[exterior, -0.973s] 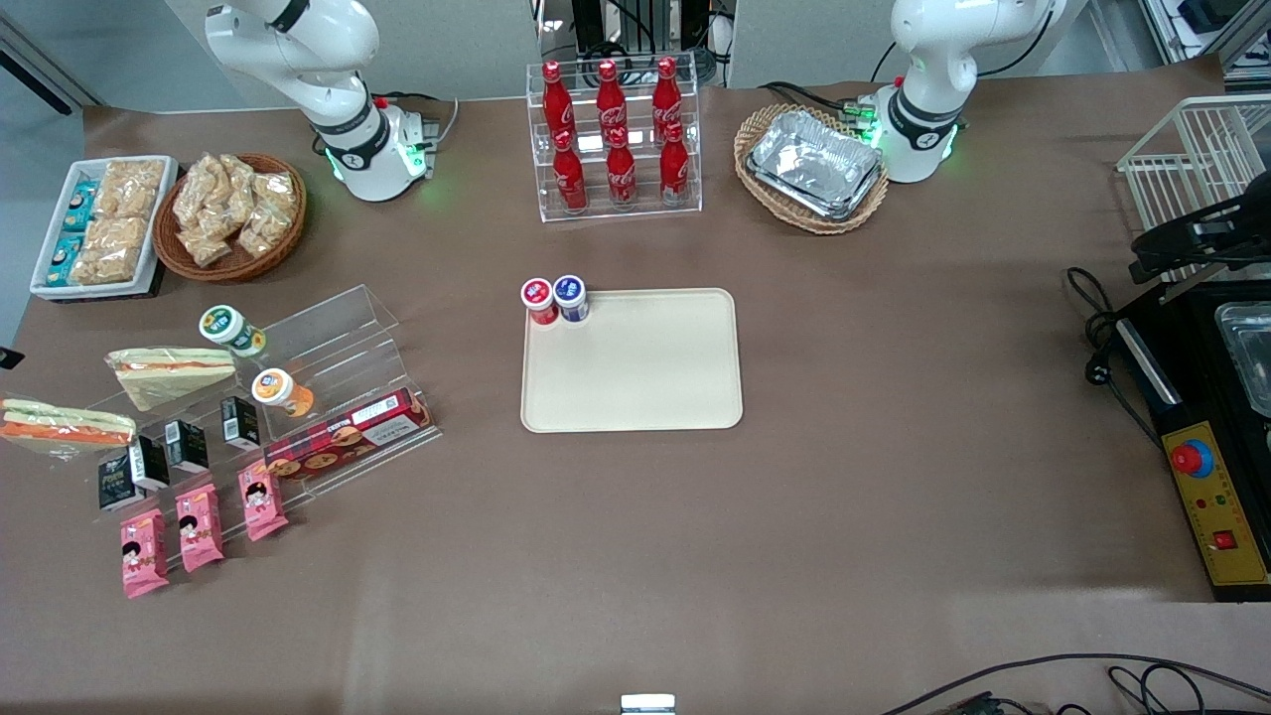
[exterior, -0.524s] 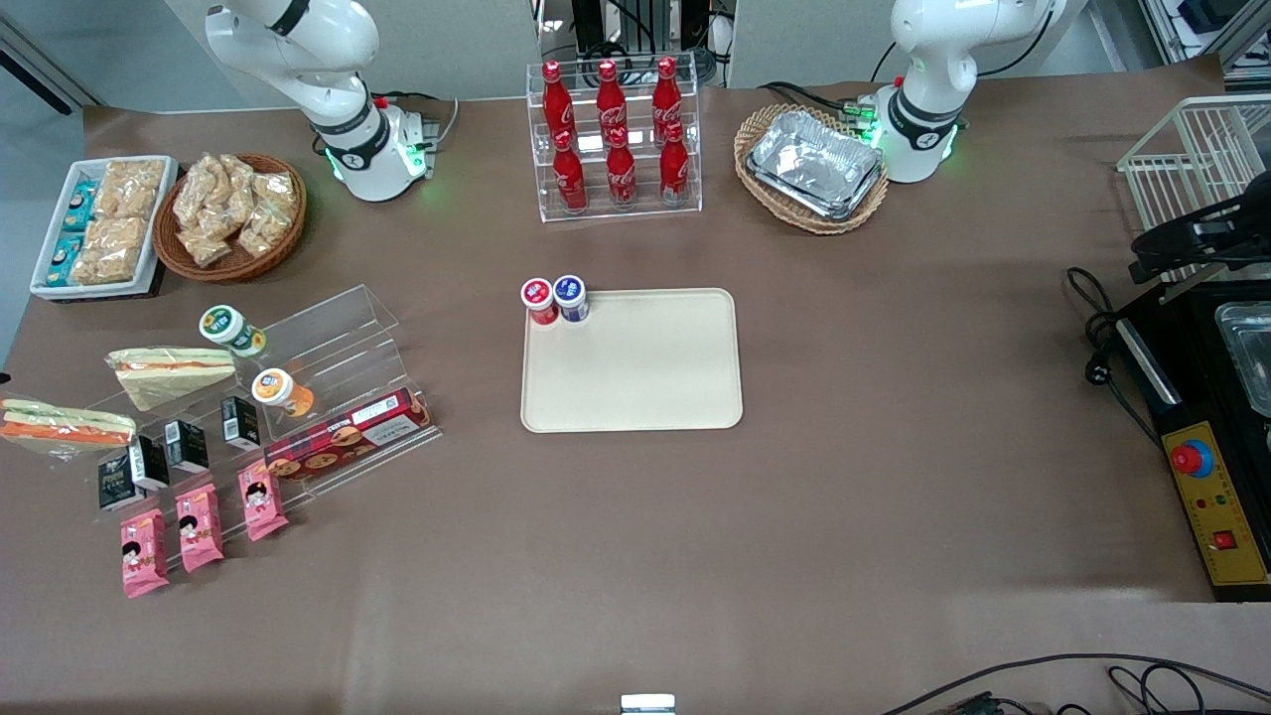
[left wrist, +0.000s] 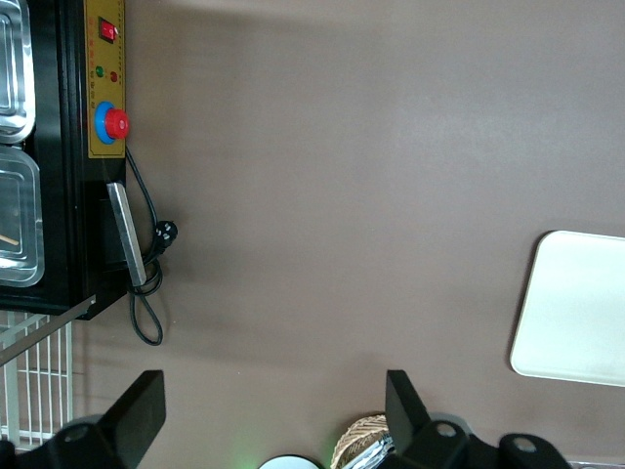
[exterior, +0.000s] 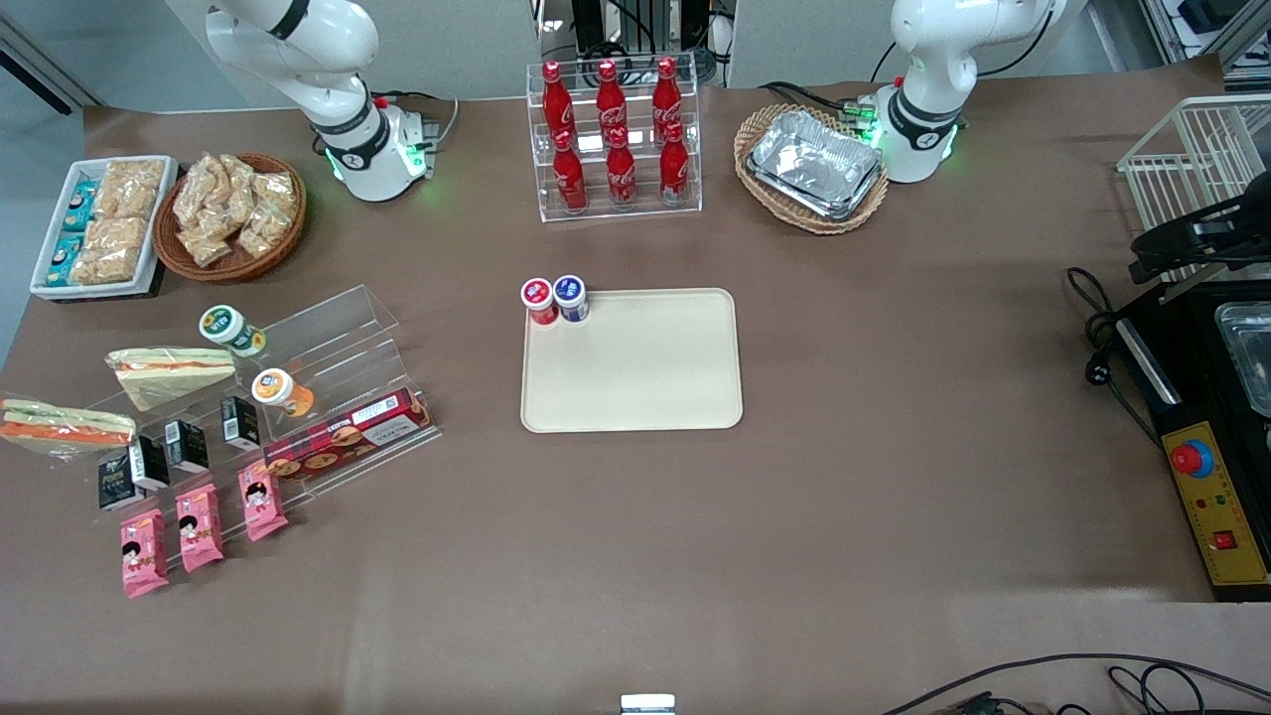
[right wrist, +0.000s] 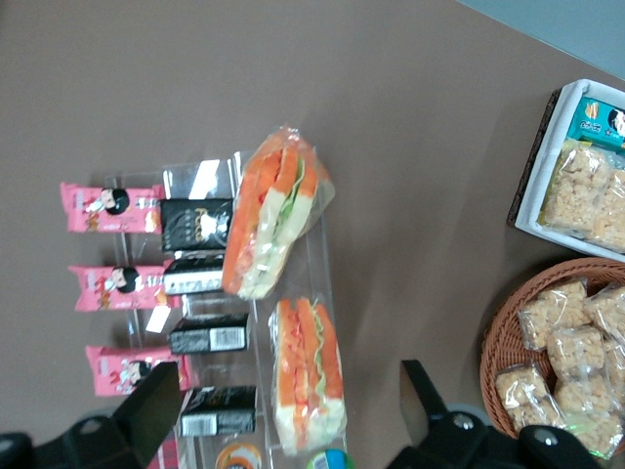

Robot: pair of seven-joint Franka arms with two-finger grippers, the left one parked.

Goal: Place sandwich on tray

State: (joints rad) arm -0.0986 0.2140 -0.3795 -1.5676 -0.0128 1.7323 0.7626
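The sandwich (exterior: 62, 426) (right wrist: 270, 216) is a clear-wrapped wedge of pale bread, its cut face showing a thick band of bright orange and green filling. It rests on the clear acrylic display stand (exterior: 328, 382) toward the working arm's end of the table, nearer the front camera than the paler wedge sandwich (exterior: 169, 372) beside it. The tray (exterior: 635, 387) (left wrist: 576, 313) is a large, flat, beige rectangle with rounded corners and a low rim, lying level at mid-table, well apart from the sandwich. The gripper (right wrist: 293, 430) hangs above the stand, fingers spread apart.

Tray (left wrist: 576, 313) corner on brown table (left wrist: 342, 176), black control box (left wrist: 83, 147) w/ red button (left wrist: 116, 124).
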